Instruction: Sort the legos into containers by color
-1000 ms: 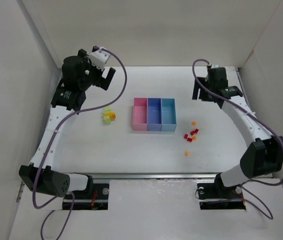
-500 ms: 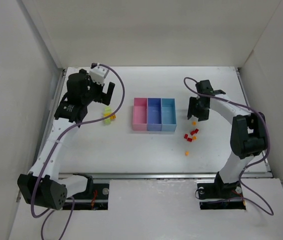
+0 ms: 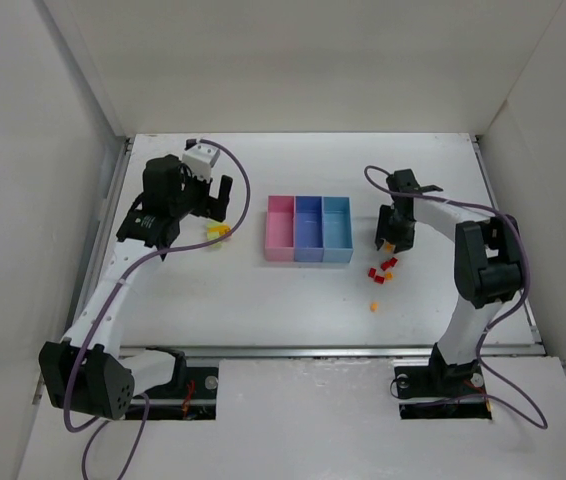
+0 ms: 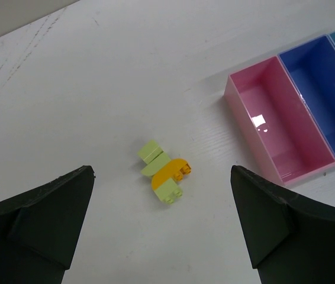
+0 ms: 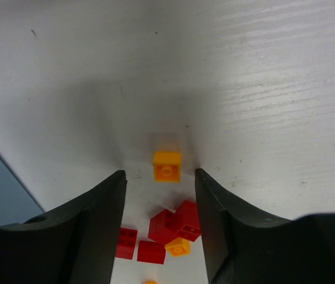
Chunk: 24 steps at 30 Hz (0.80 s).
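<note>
1. left hand: fingers spread wide and gripping nothing. it hangs over the tabletop, left of the bins.
2. brick cluster: lies on the tabletop below the gap of the left hand, touching neither finger. it is made of yellow-green bricks with one orange piece lying across them, all touching. the cluster is near the pink bin but apart from it.
3. the bins are three joined in a row, open tops up. from left to right in the top view they are pink, blue-violet and light blue.
4. right hand: fingers moderately apart and holding nothing. it is low over the tabletop, just right of the light blue bin.
5. orange brick: sits stud-up between the right fingertips with a gap on each side. i cannot tell whether the fingertips touch the tabletop.
6. red bricks: a loose group just nearer the arm bases than the orange brick, some touching one another, with a smaller orange brick against them.
7. lone orange brick: nearer the arm bases in the top view, apart from the red group.
8. all bricks seen lie on the tabletop, outside the bins.
9. lettering on the arms or bricks, if any, is too small to read.
</note>
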Motion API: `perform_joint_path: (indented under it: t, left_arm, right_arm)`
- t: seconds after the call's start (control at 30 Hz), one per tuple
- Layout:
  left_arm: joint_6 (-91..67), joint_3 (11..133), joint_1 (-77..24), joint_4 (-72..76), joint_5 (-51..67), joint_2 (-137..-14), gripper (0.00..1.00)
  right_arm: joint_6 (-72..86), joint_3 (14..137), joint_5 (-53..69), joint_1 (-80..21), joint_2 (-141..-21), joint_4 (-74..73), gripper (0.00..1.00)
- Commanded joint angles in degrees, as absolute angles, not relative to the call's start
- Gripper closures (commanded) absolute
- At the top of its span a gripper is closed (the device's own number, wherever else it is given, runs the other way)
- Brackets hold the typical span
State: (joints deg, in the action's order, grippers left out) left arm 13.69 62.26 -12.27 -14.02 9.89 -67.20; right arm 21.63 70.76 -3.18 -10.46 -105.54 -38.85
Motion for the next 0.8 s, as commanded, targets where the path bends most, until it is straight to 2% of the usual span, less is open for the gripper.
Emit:
perform_joint_path:
  t: [0.0, 0.1, 0.3, 0.33, 0.4, 0.5, 0.53, 0.57, 0.77]
  left_arm:
    - [12.5, 62.6, -12.5, -10.7, 10.5, -65.9, 0.00]
    - [12.5, 62.6, -12.5, -10.7, 9.9, -65.9, 0.00]
    - [13.0, 62.6, -12.5, -10.7, 8.8, -65.9, 0.00]
    - [13.0, 62.6, -12.5, -10.7, 8.8, -65.9, 0.00]
    - [13.0, 62.6, -12.5, -10.7, 8.8, -65.9, 0.00]
    - [13.0, 62.6, -12.5, -10.2, 8.8, -65.4, 0.00]
    - [13.0, 62.6, -12.5, -10.2, 8.8, -65.4, 0.00]
    - [13.0, 62.6, -12.5, -10.2, 8.8, -65.4, 0.00]
    - [15.5, 61.4, -12.5, -10.2, 9.4, -64.9, 0.00]
  right_arm:
    - [22.2, 69.9, -3.3, -10.0, -105.6, -37.5, 0.46]
    - [22.2, 69.3, -3.3, -10.0, -105.0, -36.4, 0.56]
    - [21.7, 68.6, -3.9, -10.0, -105.7, -35.2, 0.56]
    - [21.1, 68.6, -3.9, -10.0, -106.3, -35.2, 0.59]
    - [20.6, 69.3, -4.4, -10.0, -106.3, -35.2, 0.68]
    - [20.6, 69.3, -5.1, -10.0, -105.7, -35.2, 0.87]
    - [19.9, 69.8, -5.1, -10.0, -105.7, -35.2, 0.96]
    - [19.9, 69.8, -5.6, -10.0, -105.0, -35.2, 1.00]
    - [16.0, 78.6, -5.6, -11.6, -98.7, -40.4, 1.00]
